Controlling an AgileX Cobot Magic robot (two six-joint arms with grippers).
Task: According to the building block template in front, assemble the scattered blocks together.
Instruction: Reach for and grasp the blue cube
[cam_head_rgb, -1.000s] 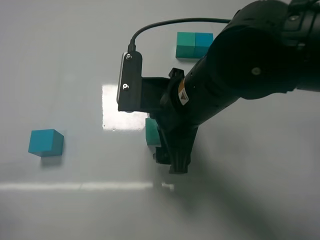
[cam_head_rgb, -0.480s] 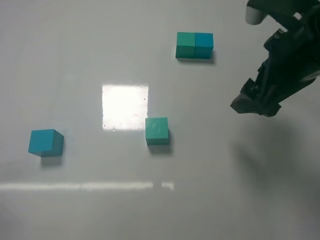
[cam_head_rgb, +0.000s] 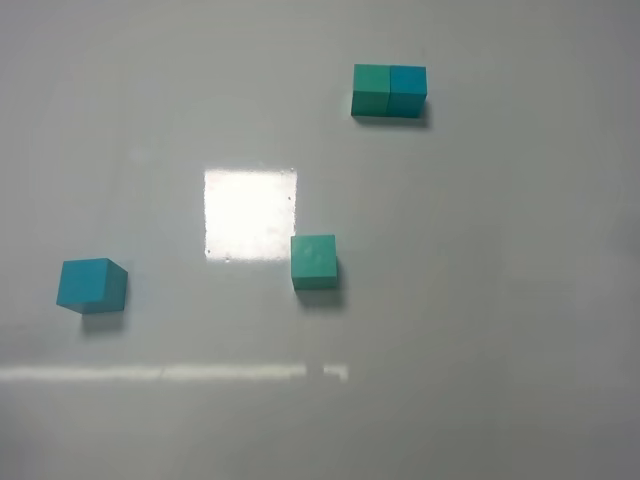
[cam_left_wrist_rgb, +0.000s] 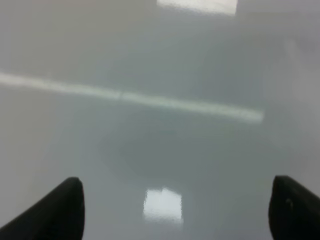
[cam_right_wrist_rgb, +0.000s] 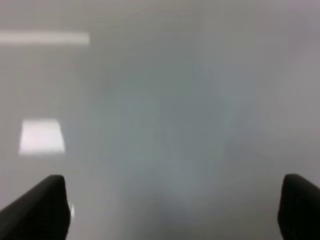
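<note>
The building block template (cam_head_rgb: 389, 91), a teal-green cube joined to a cyan-blue one, sits at the back of the table. One scattered block, teal-green (cam_head_rgb: 315, 262), rests near the middle. The other, cyan-blue (cam_head_rgb: 91, 285), stands alone at the left. Neither arm appears in the exterior high view. In the left wrist view my left gripper (cam_left_wrist_rgb: 176, 210) is open, its two dark fingertips (cam_left_wrist_rgb: 55, 210) wide apart over bare table. My right gripper (cam_right_wrist_rgb: 172, 207) is likewise open, fingertips (cam_right_wrist_rgb: 40, 207) spread, nothing between them.
A bright square reflection (cam_head_rgb: 250, 213) lies on the glossy grey table (cam_head_rgb: 480, 300) just left of the green cube. A pale light streak (cam_head_rgb: 170, 373) runs across the front part of the table.
The right arm, which stood over the green cube a second ago, has pulled back to the right and left the exterior view. The green cube sits uncovered where it was.
</note>
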